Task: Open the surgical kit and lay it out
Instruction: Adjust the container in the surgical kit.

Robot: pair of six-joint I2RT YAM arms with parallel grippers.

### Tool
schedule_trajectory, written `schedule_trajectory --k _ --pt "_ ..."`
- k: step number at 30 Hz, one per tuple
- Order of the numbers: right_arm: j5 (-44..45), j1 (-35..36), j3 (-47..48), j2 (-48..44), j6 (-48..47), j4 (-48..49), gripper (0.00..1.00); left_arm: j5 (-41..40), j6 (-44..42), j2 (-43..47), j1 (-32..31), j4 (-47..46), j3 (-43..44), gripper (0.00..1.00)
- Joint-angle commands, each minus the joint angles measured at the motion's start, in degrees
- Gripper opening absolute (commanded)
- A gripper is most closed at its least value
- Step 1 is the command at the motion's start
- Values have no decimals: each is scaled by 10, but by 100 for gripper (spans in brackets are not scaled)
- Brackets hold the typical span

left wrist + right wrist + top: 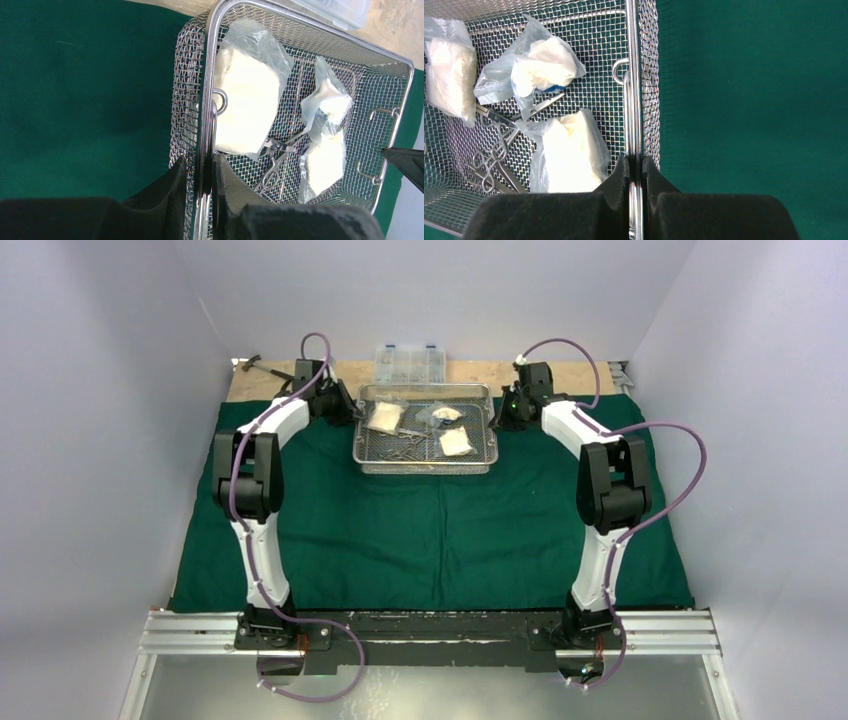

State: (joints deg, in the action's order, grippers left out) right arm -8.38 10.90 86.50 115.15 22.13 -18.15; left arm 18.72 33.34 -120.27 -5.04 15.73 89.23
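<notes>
At the far middle of the cloth, the tray sits with its long side across my front. The cloth is dark green, matte and finely woven, and it is spread flat over most of the table.

The tray is a rectangle of steel wire mesh under a round bright bar rim, with a wire drop handle at each end wall. Inside lie three gauze packets, clear crinkled film around soft white pads. Between them, flat on the mesh floor, are the instruments, slim steel with ring handles. The packets cover parts of them.

My left gripper is clamped on the left end wall at the rim, one jaw inside the tray and one outside, just beside the handle. My right gripper is pinched tight on the right end rim in the same manner.

Around the tray: a clear plastic box stands just behind it on a bare wooden board. A hammer lies at the board's left rear, near my left arm. My own black jaws hide the nearest stretch of each end wall from the wrist views.
</notes>
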Motion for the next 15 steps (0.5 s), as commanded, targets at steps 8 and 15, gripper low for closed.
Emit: schedule_trajectory --k 8,15 --pt "80 4 7 72 35 -10 0 -32 9 -101 -1 53 31 0" --pt "94 3 30 87 42 -15 0 -24 17 -132 -2 54 58 0"
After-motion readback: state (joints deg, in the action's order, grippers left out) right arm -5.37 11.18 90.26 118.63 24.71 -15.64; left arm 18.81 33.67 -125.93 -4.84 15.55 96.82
